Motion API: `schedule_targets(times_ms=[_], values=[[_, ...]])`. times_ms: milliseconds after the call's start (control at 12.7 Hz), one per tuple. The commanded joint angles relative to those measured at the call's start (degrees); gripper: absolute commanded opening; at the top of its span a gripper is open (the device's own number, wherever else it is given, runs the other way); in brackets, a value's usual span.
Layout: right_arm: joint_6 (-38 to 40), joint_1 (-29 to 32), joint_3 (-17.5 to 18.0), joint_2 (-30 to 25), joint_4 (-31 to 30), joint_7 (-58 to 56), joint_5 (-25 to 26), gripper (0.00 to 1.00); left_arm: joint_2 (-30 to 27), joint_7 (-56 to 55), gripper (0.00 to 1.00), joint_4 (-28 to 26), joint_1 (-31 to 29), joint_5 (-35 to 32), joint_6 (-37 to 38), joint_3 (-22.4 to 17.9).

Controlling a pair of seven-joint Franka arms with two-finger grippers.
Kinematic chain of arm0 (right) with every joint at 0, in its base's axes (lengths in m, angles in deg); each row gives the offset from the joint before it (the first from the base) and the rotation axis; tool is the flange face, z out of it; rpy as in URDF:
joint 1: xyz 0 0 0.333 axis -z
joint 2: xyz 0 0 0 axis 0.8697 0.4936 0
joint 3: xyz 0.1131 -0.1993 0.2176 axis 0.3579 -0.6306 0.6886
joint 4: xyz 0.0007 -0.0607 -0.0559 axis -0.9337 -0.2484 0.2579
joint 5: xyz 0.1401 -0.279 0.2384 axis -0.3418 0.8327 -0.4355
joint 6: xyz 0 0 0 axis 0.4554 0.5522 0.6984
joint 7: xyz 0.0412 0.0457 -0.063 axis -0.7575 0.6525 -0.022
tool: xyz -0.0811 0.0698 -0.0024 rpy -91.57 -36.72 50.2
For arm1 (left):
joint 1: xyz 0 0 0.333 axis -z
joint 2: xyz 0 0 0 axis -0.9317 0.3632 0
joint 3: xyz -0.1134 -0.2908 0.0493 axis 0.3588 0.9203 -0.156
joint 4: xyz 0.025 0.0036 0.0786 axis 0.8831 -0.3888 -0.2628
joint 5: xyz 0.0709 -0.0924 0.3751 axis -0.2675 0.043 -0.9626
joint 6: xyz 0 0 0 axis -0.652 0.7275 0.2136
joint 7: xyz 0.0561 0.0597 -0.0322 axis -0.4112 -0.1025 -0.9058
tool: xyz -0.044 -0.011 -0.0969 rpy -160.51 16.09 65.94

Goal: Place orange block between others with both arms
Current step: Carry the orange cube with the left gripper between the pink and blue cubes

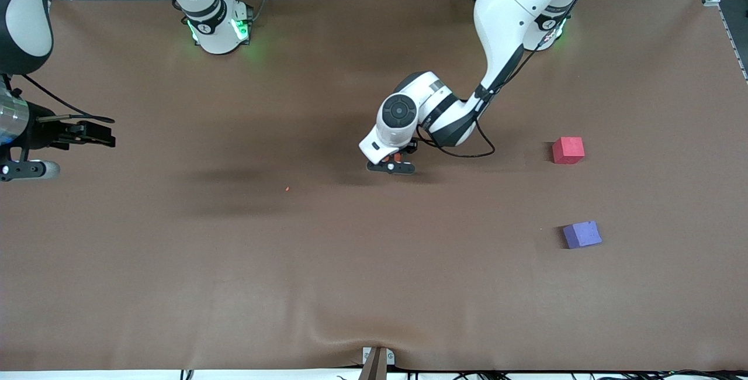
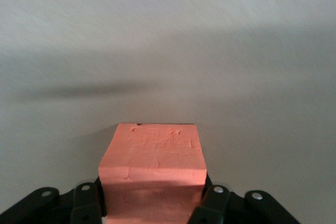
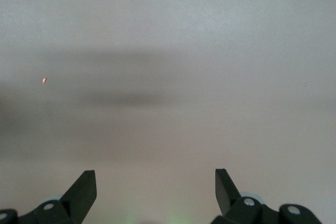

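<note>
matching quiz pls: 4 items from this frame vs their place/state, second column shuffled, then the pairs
Column 1
1. small bright orange foam cube
2. pinkish-red foam cube
3. purple-blue foam cube
4. right gripper

Column 2
A. open, holding nothing, at the right arm's end of the table
B. clamped between the left gripper fingers, mid-table
C. on the brown table cover, nearest of the cubes to the front camera
D. on the cover toward the left arm's end, farther from the front camera than the purple-blue cube

Pairs: 1-B, 2-D, 3-C, 4-A
</note>
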Motion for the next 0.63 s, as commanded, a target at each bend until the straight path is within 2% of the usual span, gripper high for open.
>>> schedule_targets(times_ms=[0,157,314,550], values=[[-0.4,0.9,0.3,-1.9,-0.8,-0.9,-0.8,1.00,-1.6,-0.6,0.04,0.5,-7.6,-1.5,0.0,0.1],[-0.4,0.7,0.3,-1.9,-0.7,-0.9,-0.8,1.00,-3.4,-0.7,0.05,0.5,-14.0,-1.5,0.4,0.1],[-0.4,0.7,0.3,-1.9,-0.7,-0.9,-0.8,1.00,-3.6,1.8,0.05,0.5,-21.2,-2.6,4.5,0.0],[-0.4,0.8,0.4,-1.7,-0.7,-0.9,-0.7,1.00,-3.6,11.3,0.05,-0.1,-31.1,-9.0,7.7,0.1]])
